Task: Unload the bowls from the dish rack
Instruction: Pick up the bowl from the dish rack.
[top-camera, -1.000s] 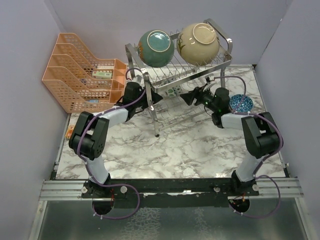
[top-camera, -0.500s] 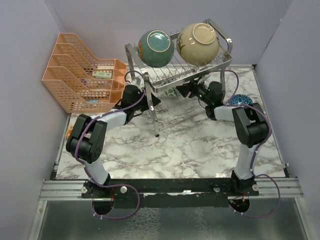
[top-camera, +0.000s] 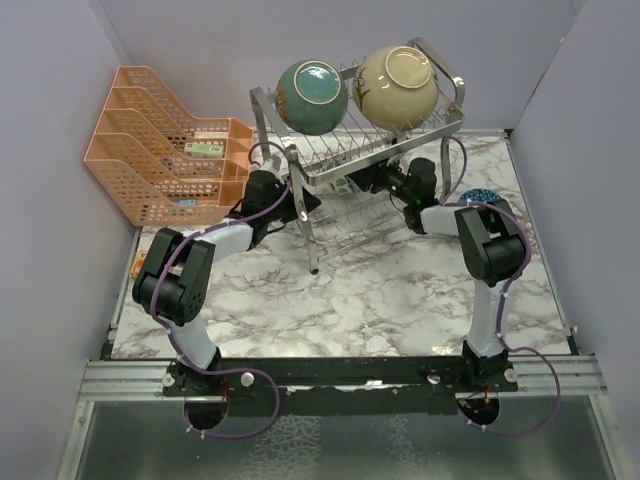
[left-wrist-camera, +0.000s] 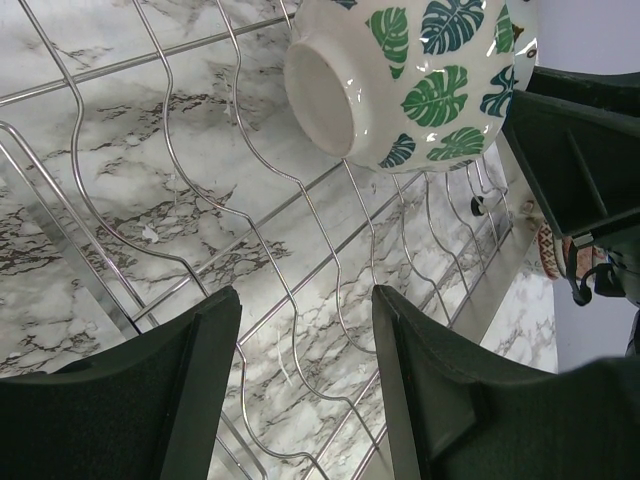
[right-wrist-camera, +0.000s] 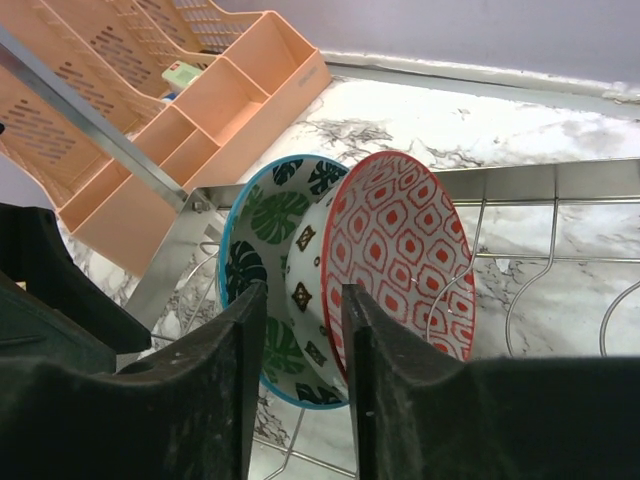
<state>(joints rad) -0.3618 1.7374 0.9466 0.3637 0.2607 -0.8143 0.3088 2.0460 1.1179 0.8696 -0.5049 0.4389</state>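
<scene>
Where the dish rack (top-camera: 340, 150) stands, marbled tabletop (top-camera: 380, 290) meets pale walls (top-camera: 200, 40).

Right gripper (right-wrist-camera: 303, 300): moved from beside blue bowl (top-camera: 482, 196) into dish rack (top-camera: 375, 140) lower tier; jaws narrowed, now straddling red-patterned bowl (right-wrist-camera: 400, 250) rim.

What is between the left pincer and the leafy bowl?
Only bare dish rack wires separate left pincer from leafy bowl, shown in the left wrist view.

Teal bowl (top-camera: 312, 95); cream bowl (top-camera: 397, 87); leaf-print bowl (left-wrist-camera: 420, 80) white, green, teal; red-lattice bowl (right-wrist-camera: 400, 255); blue bowl (top-camera: 482, 197), maybe speckled.
</scene>
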